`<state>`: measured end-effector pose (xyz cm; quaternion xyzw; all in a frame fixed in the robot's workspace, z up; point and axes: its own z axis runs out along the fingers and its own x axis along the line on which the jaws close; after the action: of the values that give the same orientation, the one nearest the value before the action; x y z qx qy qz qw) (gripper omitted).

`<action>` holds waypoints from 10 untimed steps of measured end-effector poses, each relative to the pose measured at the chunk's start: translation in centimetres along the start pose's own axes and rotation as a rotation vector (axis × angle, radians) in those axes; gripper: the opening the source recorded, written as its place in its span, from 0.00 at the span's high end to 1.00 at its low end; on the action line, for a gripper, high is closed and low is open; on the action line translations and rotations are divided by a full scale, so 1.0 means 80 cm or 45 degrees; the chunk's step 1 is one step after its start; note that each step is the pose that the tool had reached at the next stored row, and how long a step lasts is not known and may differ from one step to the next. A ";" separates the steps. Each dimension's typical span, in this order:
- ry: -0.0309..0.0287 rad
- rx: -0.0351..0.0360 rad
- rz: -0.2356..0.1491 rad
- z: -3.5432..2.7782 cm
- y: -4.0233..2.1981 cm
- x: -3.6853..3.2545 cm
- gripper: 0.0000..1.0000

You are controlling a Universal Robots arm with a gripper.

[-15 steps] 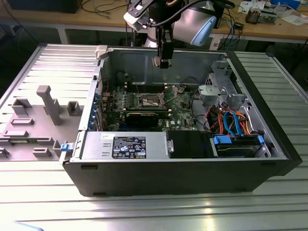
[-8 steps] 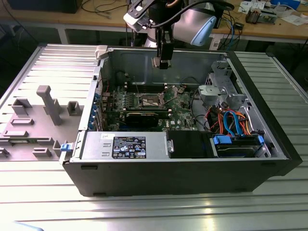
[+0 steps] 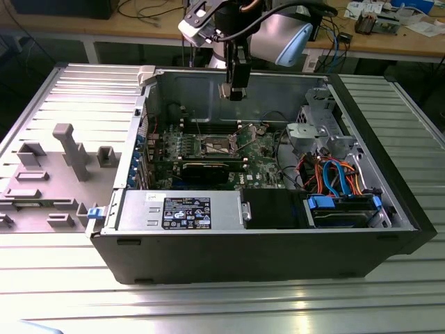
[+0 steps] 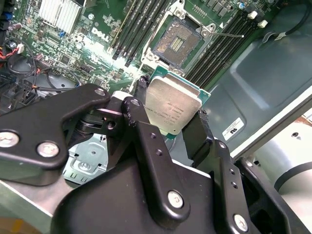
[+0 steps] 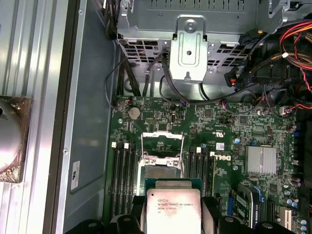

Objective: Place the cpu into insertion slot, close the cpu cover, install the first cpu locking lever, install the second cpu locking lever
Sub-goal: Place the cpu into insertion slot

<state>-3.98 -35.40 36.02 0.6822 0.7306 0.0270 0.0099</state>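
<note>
Silver-grey metal is what this moment turns on. In the exterior view the arm (image 3: 281, 35) reaches over the back of the open computer case (image 3: 278, 254) with its wrist pointing straight down. The claw (image 3: 236, 94) hangs over the case's interior, and the green motherboard (image 3: 257, 149) and its insertion slot (image 3: 216, 146) lie well below it. In the second wrist view the claw's two black fingers (image 4: 197, 129) are closed partway onto opposite edges of the cpu (image 4: 171, 105), gripping it with its metal top toward the camera. The slot lies beyond the fingertips, apart from the chip, with its dark centre bare. In the first wrist view the cpu cover (image 5: 162, 134) stands swung open just past the held chip, and memory slots (image 5: 122, 165) flank the socket on either side. I judge the first step to be in hand, since the chip is carried and not yet seated. Setting it down would call for squaring its edges to the socket rim and a level, gentle descent.
</note>
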 end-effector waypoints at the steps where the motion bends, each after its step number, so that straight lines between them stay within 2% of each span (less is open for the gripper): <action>1: 0.0000 0.0003 0.000 0.0001 0.0000 0.0000 0.45; 10: 0.0003 0.0029 0.000 0.0022 -0.0001 -0.0001 0.45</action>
<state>-3.98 -35.40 35.84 0.6823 0.7306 0.0262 0.0090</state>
